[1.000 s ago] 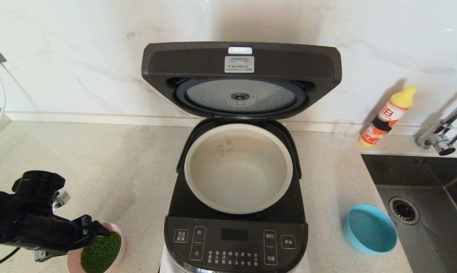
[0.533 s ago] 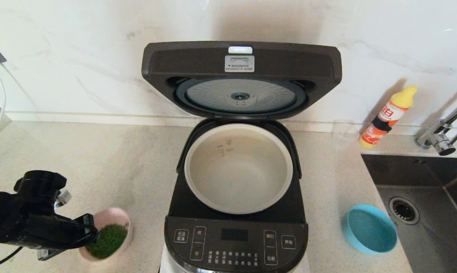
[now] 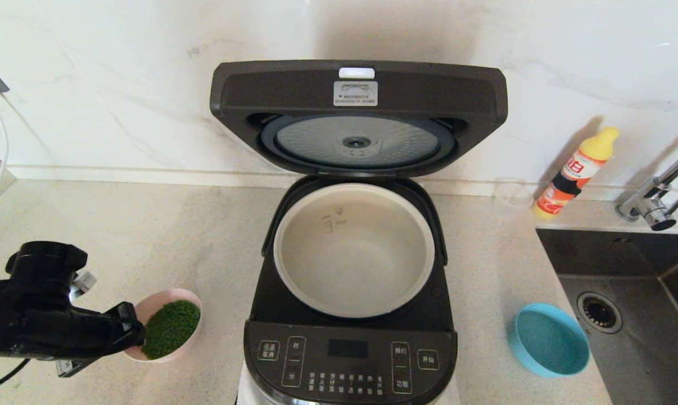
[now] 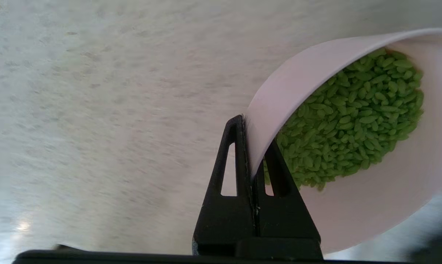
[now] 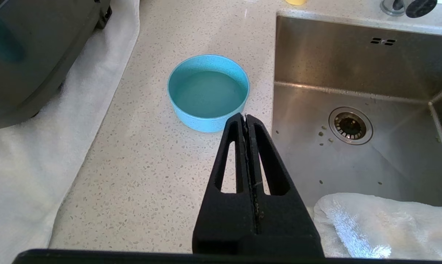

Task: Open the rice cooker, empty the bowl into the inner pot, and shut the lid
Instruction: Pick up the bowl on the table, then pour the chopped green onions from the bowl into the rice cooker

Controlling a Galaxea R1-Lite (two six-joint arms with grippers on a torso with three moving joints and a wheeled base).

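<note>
The black rice cooker [image 3: 350, 354] stands in the middle of the counter with its lid [image 3: 358, 90] raised upright, the dimpled silver disc facing me. The pale inner pot [image 3: 354, 250] is empty. My left gripper [image 3: 134, 332] is shut on the rim of a pink bowl [image 3: 156, 301] of green grains [image 3: 170, 328], held tilted above the counter to the left of the cooker. In the left wrist view the gripper [image 4: 254, 146] pinches the bowl's wall [image 4: 294, 88]. My right gripper [image 5: 245, 119] is shut and empty, near the sink, out of the head view.
A blue bowl [image 3: 548, 339] sits right of the cooker, next to the steel sink [image 3: 642, 304]. An orange bottle with a yellow cap [image 3: 575, 171], a clear cup [image 3: 512, 198] and a tap [image 3: 654, 202] stand at the back right. A white towel [image 5: 382, 223] lies by the sink.
My left gripper has lifted the pink bowl off the counter and carried it up and a little right, toward the cooker. The bowl now tilts. The right arm has not moved.
</note>
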